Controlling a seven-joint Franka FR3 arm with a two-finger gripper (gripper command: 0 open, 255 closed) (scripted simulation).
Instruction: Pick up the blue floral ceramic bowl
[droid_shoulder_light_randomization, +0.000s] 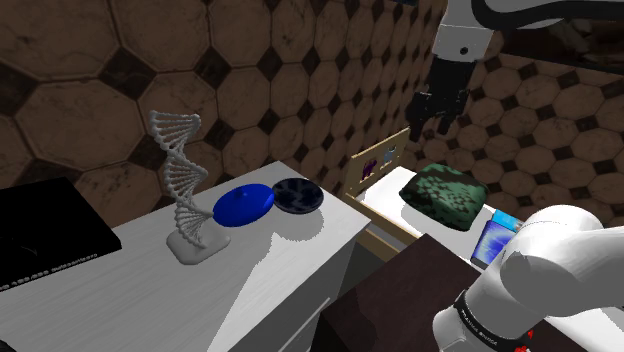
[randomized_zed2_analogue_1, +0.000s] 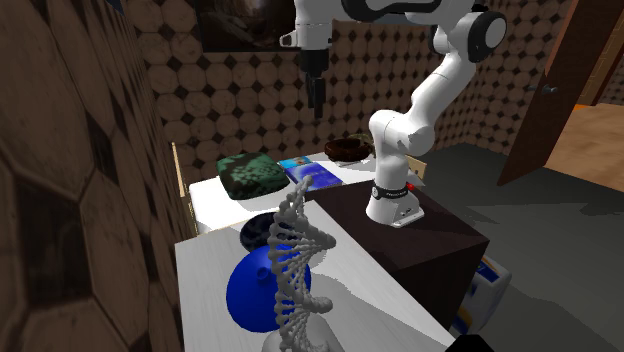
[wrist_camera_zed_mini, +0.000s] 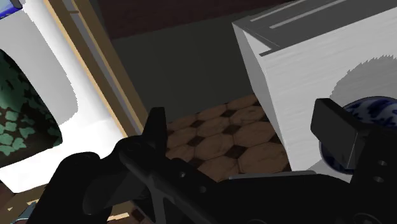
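Observation:
The blue floral bowl (droid_shoulder_light_randomization: 298, 196) is dark blue with pale speckled flowers and sits near the edge of the white table (droid_shoulder_light_randomization: 300, 255), beside a plain bright blue bowl (droid_shoulder_light_randomization: 243, 205). My gripper (droid_shoulder_light_randomization: 432, 112) hangs open and empty, high above the gap between table and bed, well to the shoulder view's right of the bowl. In the wrist view the open gripper (wrist_camera_zed_mini: 248, 130) looks down at the floor gap, and the floral bowl (wrist_camera_zed_mini: 372, 109) peeks out partly behind the right finger (wrist_camera_zed_mini: 337, 130). From the second exterior view the gripper (randomized_zed2_analogue_1: 315, 95) is far above the floral bowl (randomized_zed2_analogue_1: 257, 232).
A grey DNA helix model (droid_shoulder_light_randomization: 185, 185) stands on the table next to the plain blue bowl. A wooden-framed bed (droid_shoulder_light_randomization: 385, 165) carries a green pillow (droid_shoulder_light_randomization: 442, 195) and a blue book (droid_shoulder_light_randomization: 495, 240). A black slab (droid_shoulder_light_randomization: 45, 235) lies at the table's far end.

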